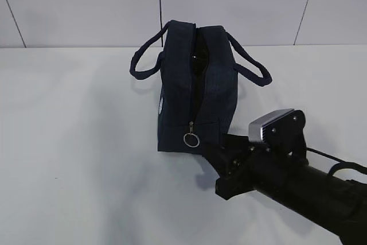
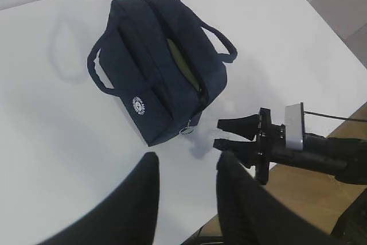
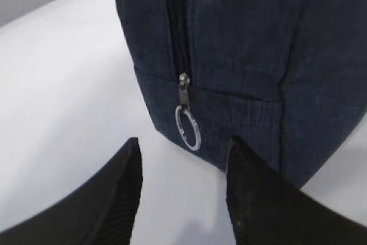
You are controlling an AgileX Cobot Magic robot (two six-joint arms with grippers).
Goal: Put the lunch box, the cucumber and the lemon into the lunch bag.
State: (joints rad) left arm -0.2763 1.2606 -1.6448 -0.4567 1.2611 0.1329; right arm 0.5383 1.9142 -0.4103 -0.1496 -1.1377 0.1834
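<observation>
The dark navy lunch bag (image 1: 195,93) stands mid-table with its zipper open along the top and its handles spread. Through the slit a pale green surface, apparently the lunch box (image 2: 184,66) lid, shows in the left wrist view. The cucumber and the lemon are hidden. The silver ring pull (image 3: 188,128) hangs at the bag's near end. My right gripper (image 3: 183,146) is open just in front of and below that ring, touching nothing. It also shows as the right gripper (image 1: 215,144) at the bag's lower right corner. My left gripper (image 2: 186,163) hovers high, open and empty.
The white table (image 1: 69,142) carries only the bag. Its front-right edge (image 2: 269,170) runs close behind the right arm, with wooden floor beyond. A tiled wall (image 1: 86,4) stands behind the table.
</observation>
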